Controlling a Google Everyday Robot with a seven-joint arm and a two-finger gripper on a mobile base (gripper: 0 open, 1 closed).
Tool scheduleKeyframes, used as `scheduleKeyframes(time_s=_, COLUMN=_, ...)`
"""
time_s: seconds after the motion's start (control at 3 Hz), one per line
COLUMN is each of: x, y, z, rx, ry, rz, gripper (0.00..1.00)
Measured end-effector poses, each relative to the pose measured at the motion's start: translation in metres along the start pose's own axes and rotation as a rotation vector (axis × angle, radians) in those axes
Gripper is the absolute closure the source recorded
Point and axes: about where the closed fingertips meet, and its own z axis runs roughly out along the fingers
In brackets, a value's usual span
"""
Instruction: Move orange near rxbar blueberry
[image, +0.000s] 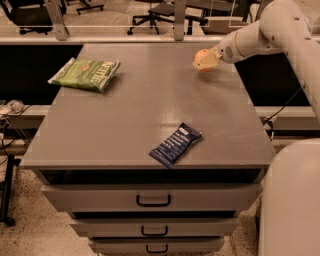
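Centrally, grey cabinet (125, 125) with drawers. Reaching in from upper right, white arm (280, 25). Upper left on top, green bag (85, 74). Near front edge, lower centre, rxbar (175, 145). Upper right, gripper (205, 62) over back corner, jaws closing round orange (200, 52), well apart from rxbar.

Plain orange skin on the orange (201, 53), at the cream-white gripper (205, 61) over the far right of the table (140, 100). Flat grey on that table, with faint pale scuffs. Dark navy on the rxbar (175, 145), crossed by pale lettering, with a lighter end. Green on the chip bag (86, 74), with white lettering. White on the arm (270, 30). Grey drawers (90, 197), black handles (153, 201). Speckled beige floor (30, 225).
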Motion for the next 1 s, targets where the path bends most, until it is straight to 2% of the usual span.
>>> scheduleKeyframes(time_s=0.33, x=-0.012, y=0.0167, z=-0.029, rx=-0.048, ry=-0.031, rz=-0.016, gripper=0.93)
scheduleKeyframes(time_s=0.67, x=-0.0125, y=0.0193, z=-0.0285, rx=-0.056, ry=-0.031, rz=-0.017, gripper=1.0)
scheduleKeyframes(time_s=1.0, x=-0.0125, y=0.0194, z=-0.0284, rx=-0.056, ry=-0.031, rz=-0.017, gripper=1.0)
